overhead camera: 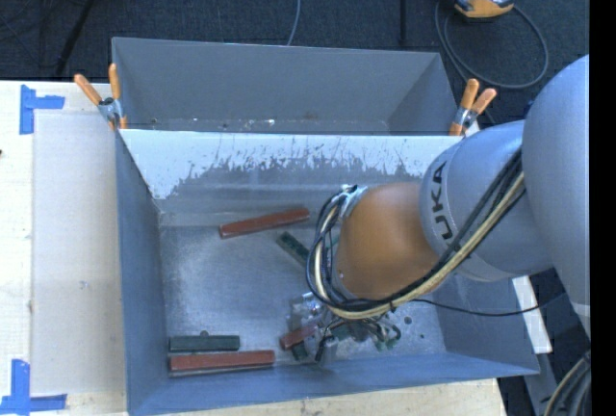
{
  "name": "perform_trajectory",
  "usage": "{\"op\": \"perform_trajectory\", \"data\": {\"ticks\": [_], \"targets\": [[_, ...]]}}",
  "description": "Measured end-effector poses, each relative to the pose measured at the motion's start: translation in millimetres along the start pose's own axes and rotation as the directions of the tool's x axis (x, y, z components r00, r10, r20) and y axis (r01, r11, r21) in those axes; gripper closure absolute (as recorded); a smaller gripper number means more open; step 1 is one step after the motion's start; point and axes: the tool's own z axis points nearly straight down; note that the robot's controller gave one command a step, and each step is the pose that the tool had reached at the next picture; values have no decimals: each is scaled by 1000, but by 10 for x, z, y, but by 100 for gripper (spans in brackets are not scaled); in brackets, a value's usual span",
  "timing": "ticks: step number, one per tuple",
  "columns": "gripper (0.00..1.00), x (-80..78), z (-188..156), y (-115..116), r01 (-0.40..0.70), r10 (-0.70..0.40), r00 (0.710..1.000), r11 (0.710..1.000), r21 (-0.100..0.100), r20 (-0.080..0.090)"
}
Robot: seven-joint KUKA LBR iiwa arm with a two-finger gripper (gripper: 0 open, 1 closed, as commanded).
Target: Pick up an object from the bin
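1. While reaching in from the view's right, arching over a grey metal bin (pixel 140 241): a smooth, rounded grey robot arm (pixel 539 183), capped at the wrist by a glossy orange dome-shaped cover (pixel 380 246) and wrapped in looped black and cream cables (pixel 327 241).
2. Bin walls flat and sloping; floor dull, speckled with pale scuffs; back wall streaked with fine vertical scratches.
3. Gripper (pixel 313 337) low over the floor, close to the front wall, about midway along it. A cluster of dark and silvery metal parts. Cannot tell whether spread or pressed together.
4. Just beside the gripper, on the view's left side: a small reddish-brown block (pixel 292 340), short and stubby, lying on the floor. Cannot tell whether touching the gripper or merely next to it.
5. Near the front left corner: a dark green flat bar (pixel 204 343) and, just in front of it, a longer reddish-brown flat bar (pixel 221 361), lying parallel, well apart from the gripper.
6. Farther back: a long reddish-brown strip (pixel 265 223), slightly slanted, and near its right end a short dark green stick (pixel 292 246), angled, partly tucked under the cables.
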Motion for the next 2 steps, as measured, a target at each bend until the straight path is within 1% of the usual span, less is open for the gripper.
{"op": "perform_trajectory", "data": {"ticks": [1,2], "targets": [[100,-199,-647,-212,-6,6,1000,1000,1,-7],[100,-382,-1185,192,-33,33,999,999,3,-3]]}}
